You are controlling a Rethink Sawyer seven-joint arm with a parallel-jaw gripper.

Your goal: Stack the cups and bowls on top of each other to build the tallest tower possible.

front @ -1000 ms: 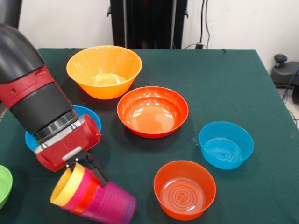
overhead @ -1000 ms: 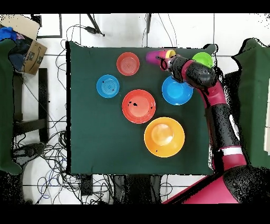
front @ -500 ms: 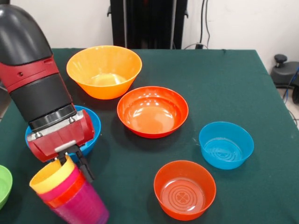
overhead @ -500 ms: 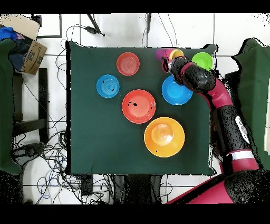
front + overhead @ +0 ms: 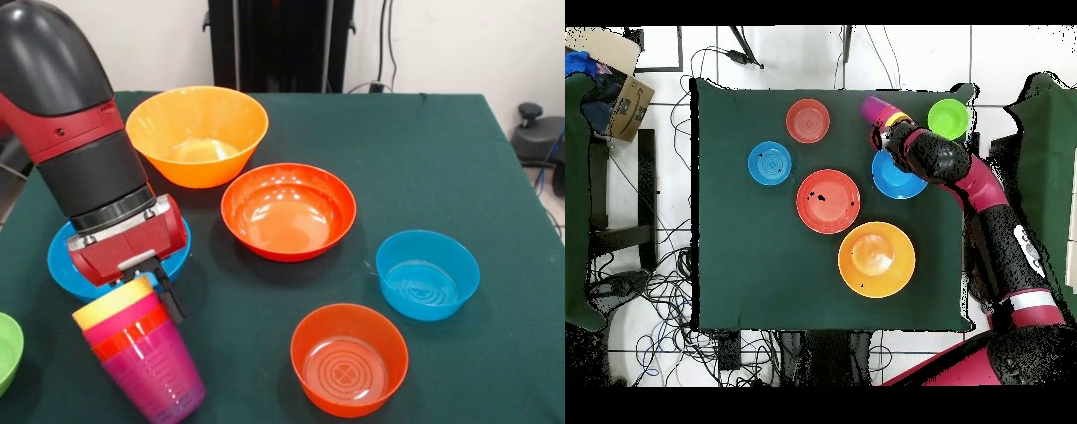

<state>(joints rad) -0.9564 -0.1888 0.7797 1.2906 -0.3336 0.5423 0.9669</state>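
Gripping the rim of the narrow multicoloured tower of nested glossy plastic tumblers (image 5: 141, 358), the red and black gripper (image 5: 146, 291) has its fingers clamped on the yellow top cup, one dark finger (image 5: 170, 303) running down the outside. The tower leans a little, near the bench (image 5: 424, 168) front-left corner, just beside the large blue plastic bowl (image 5: 66, 269) and the small green bowl (image 5: 7, 349).

My worry is a topple: if the fingers let go before the purple base sits flat, the column could roll off the near edge. A pull upward might instead lift only the yellow cup out of the nest.

From the top its rims read yellow, crimson and orange-red above a ribbed, translucent purple base cup.
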